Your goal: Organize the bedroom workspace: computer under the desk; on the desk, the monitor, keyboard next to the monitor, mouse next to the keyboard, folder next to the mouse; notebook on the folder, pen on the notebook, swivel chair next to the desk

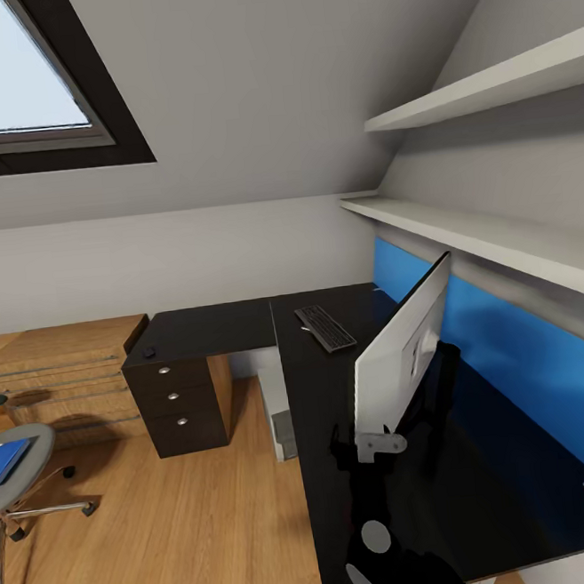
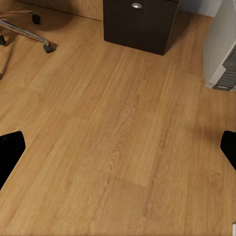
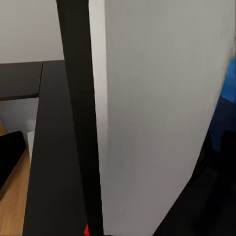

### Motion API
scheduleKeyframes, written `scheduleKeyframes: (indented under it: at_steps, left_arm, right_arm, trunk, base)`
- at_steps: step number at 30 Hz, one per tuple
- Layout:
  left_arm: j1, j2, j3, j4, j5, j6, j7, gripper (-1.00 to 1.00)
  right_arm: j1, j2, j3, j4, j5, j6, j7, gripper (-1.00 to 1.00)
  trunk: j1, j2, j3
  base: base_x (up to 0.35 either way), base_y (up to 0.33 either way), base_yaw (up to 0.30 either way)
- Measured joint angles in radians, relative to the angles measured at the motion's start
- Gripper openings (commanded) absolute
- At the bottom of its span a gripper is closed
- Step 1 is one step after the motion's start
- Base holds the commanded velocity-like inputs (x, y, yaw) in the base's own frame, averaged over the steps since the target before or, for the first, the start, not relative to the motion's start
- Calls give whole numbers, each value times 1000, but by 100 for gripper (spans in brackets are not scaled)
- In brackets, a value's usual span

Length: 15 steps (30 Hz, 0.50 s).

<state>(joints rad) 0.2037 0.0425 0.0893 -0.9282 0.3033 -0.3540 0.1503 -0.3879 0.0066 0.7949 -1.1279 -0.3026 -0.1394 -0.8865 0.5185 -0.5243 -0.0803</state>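
Observation:
The monitor (image 1: 403, 353) stands on the black desk (image 1: 348, 501), silver back toward me. My right gripper (image 3: 118, 152) is open at its edge; one black fingertip (image 3: 10, 157) sits wide on the screen side. The keyboard (image 1: 325, 327) lies farther back on the desk and the mouse (image 1: 148, 351) rests on the left wing. Under the desk stands the grey computer (image 1: 282, 418) (image 2: 223, 69). The blue folder (image 1: 5, 461) lies on the swivel chair (image 1: 26, 447) at far left. My left gripper (image 2: 118, 147) hangs open over bare wood floor. The notebook and pen are out of view.
A dark drawer unit (image 1: 177, 401) (image 2: 140, 22) carries the desk's left wing, with a light-wood dresser (image 1: 59, 377) beside it. Two white shelves (image 1: 483, 238) run above the blue back panel (image 1: 513, 360). The chair's castor leg (image 2: 27, 32) lies near the drawers.

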Motion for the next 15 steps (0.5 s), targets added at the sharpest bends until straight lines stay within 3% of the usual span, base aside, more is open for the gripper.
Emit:
scheduleKeyframes:
  at_steps: [15]
  left_arm:
    - [0,0,0,0,0,0,0,100]
  right_arm:
    - [0,-2,-1,2,1,-16,-59,100]
  trunk:
    - [0,0,0]
  base:
    - [2,0,0]
